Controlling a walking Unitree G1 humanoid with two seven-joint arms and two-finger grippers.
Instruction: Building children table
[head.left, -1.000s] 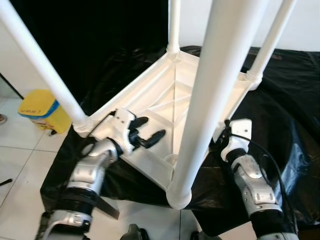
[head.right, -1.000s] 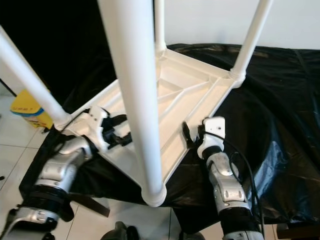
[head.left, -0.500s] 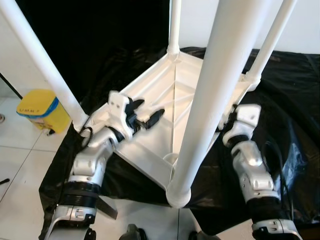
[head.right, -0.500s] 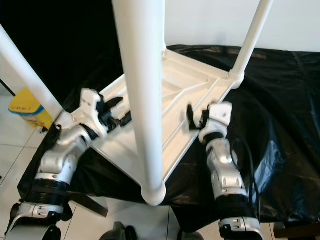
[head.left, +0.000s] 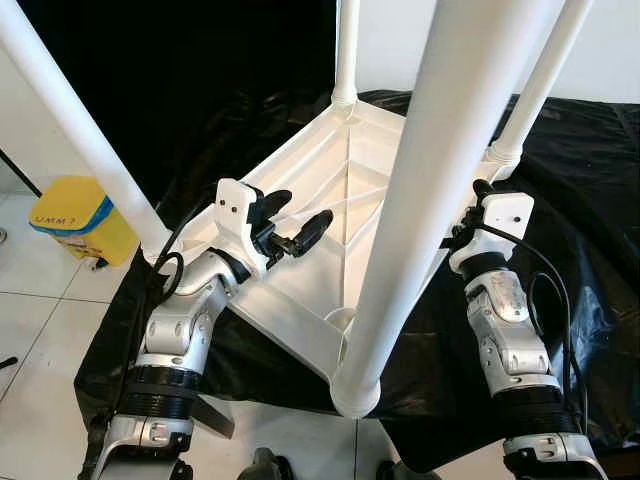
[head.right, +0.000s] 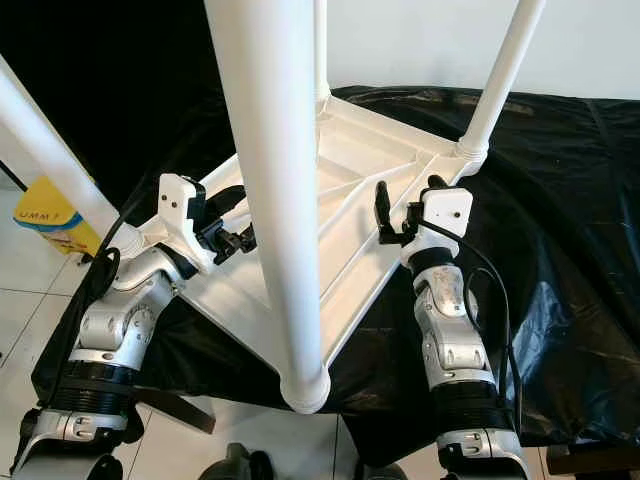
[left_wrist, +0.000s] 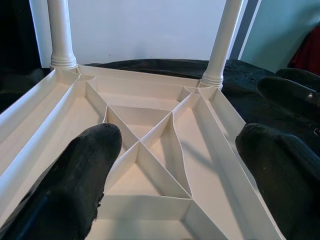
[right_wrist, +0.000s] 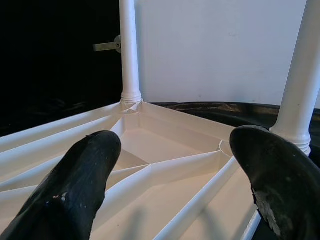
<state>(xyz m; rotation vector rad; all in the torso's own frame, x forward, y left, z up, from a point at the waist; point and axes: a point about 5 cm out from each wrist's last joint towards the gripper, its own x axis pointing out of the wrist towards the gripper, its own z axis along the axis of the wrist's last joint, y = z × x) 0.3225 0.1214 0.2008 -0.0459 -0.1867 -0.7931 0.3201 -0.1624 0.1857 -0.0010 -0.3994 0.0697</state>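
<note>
A white plastic children's table lies upside down on a crumpled black plastic sheet, its ribbed underside facing up and its four white tube legs pointing upward. One corner of the table, with the nearest leg, juts past the sheet's edge over the white tiled floor.

The left pincer hovers over the table's left rim, its two black fingers spread wide apart and gripping nothing; in the left wrist view the fingers frame the table's crossing ribs. The right pincer sits at the table's right rim, near the right-hand leg. Its fingers are also spread wide with nothing between them, and the right wrist view looks across the ribbed underside between the two fingertips.

A yellow plastic bin stands on the floor to the left of the table, beyond the sheet's edge.
</note>
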